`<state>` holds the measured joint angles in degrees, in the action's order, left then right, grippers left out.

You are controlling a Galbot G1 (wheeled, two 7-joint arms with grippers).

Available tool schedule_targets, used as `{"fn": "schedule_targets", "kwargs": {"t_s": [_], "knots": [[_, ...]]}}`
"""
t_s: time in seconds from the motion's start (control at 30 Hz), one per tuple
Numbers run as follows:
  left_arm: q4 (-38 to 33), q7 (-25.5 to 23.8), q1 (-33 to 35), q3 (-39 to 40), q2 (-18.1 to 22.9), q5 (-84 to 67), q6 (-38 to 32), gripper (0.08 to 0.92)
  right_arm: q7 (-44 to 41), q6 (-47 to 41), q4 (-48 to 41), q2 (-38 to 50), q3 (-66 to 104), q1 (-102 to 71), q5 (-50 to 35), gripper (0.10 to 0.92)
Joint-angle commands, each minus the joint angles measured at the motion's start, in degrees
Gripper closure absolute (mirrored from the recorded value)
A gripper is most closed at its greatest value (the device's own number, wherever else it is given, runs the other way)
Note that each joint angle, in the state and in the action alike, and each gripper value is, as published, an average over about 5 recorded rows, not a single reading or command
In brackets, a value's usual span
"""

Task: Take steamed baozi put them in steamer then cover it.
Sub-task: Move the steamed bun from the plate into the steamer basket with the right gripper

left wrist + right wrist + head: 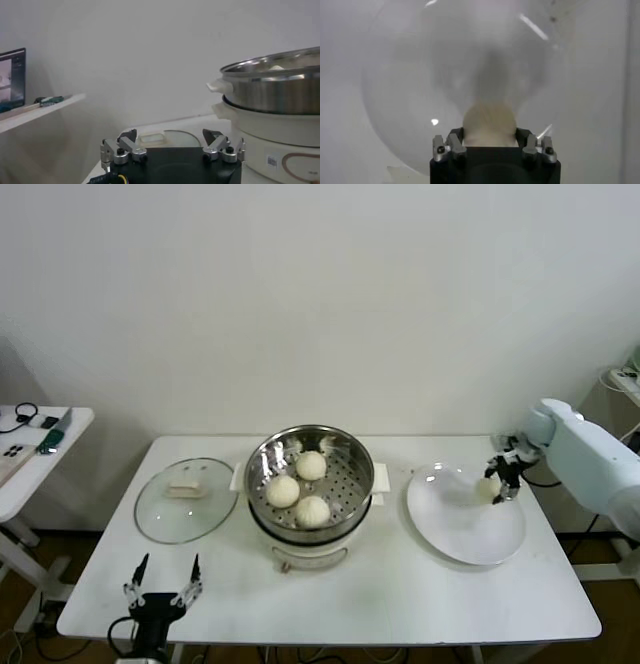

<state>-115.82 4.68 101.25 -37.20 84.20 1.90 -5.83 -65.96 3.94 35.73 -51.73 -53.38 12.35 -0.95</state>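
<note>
The right gripper (pixel 497 481) is clamped on one small cream-white domed baozi (pixel 488 486), holding it over the far right part of the flat round white plate (pixel 465 529); whether the bun is touching the plate or lifted clear cannot be told. In the right wrist view the same bun (pixel 489 124) sits squeezed between the two fingers (pixel 446 146), with the plate (pixel 410 90) spread beneath. The round shiny stainless-steel steamer basket (pixel 268 461) with perforated bottom stands on its white electric pot base (pixel 310 552) at table centre, uncovered, with three more cream-white buns (pixel 311 466) inside, close together. The round clear glass lid (pixel 186 500) with white handle lies flat on the white table (pixel 400 594), just left of the steamer. The left gripper (pixel 161 585) hangs at the near left table edge, fingers spread apart and empty, well away from the lid.
</note>
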Motion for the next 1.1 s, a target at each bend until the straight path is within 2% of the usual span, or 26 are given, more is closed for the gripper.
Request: {"fn": "schedule_targets", "kwargs": {"t_s": [0.03, 0.2, 0.47, 0.77, 1.1], "knots": [[-1.12, -0.10, -0.23, 0.73, -0.03, 0.36, 0.02, 0.177, 6.31, -11.72, 13.64, 0.41, -26.79, 22.62, -35.15, 0.347], [-2.01, -0.10, -0.54, 1.56, -0.23, 0.81, 0.09, 0.177, 11.55, -16.03, 22.82, -1.59, -36.62, 33.61, -49.52, 0.344], [-2.56, 0.01, -0.27, 2.82, -0.39, 1.42, -0.18, 0.177, 17.48, -19.78, 33.81, -6.08, -45.40, 41.08, -59.80, 0.339], [-2.89, 0.16, 0.13, 3.01, -0.97, 1.21, -0.36, 0.177, 22.15, -22.74, 38.94, -12.72, -48.03, 40.28, -63.74, 0.338], [-2.43, 0.19, -0.74, 2.70, -1.30, 0.99, -0.41, 0.177, 23.50, -23.59, 35.25, -21.29, -48.96, 35.13, -63.29, 0.338]]}}
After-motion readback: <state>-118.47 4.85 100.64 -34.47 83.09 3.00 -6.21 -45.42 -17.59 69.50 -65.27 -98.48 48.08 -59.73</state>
